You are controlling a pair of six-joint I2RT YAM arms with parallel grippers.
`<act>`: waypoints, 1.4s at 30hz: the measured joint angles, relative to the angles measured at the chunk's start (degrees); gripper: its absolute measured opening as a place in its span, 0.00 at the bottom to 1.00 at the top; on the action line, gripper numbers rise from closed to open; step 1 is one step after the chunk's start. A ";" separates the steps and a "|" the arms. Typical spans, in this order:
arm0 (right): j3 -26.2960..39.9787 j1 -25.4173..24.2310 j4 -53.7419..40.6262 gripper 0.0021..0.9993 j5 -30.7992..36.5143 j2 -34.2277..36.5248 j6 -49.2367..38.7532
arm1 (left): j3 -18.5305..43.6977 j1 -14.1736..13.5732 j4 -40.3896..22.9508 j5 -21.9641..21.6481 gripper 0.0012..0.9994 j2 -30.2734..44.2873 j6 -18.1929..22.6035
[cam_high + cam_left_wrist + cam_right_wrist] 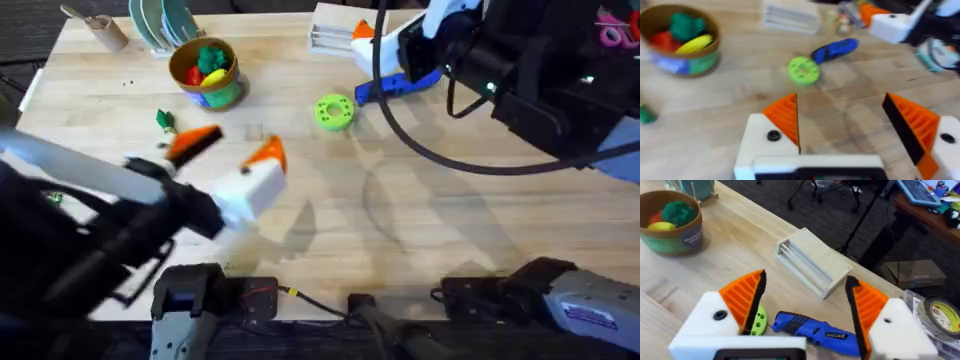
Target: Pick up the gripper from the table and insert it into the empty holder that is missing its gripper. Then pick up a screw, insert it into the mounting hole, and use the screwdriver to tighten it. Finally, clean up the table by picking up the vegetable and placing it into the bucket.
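Left claw point(842, 132): white fingers with orange ribbed pads, spread, nothing between them, hanging above the wooden table point(450, 220) toward its left side. Right claw point(805, 310): also spread and empty, poised over the chunky blue pen-shaped screwdriver point(812, 328), which lies near the table's far edge beside a lime-green plastic ring point(334, 111). The orange shapes at the left claw are its own finger pads, smeared by motion blur. The round bucket with orange-yellow rim point(203, 66) sits toward the far left corner; the small dark green toy vegetable point(165, 121) is near it.
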 joint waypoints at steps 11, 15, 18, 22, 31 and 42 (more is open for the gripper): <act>0.00 0.01 -0.02 0.99 0.00 0.00 0.02 | 18.03 0.00 -15.57 -22.09 0.99 22.82 5.23; 0.00 0.01 -0.02 0.99 0.00 0.00 0.00 | 18.09 0.00 -15.70 -24.90 0.99 28.27 5.84; 0.00 0.01 -0.04 0.99 0.00 0.00 0.00 | 18.09 0.00 -15.67 -25.64 0.99 31.10 6.01; 0.00 0.01 -0.02 0.99 0.00 0.00 0.02 | 18.09 0.03 -15.25 -29.03 0.99 34.63 5.03; 0.00 0.01 -0.04 0.99 0.00 0.00 0.02 | 18.09 4.77 -14.08 -35.74 0.99 44.77 -1.16; 0.00 0.01 -0.02 0.99 0.00 0.00 0.02 | 18.09 18.64 2.77 -36.13 0.99 61.80 -6.05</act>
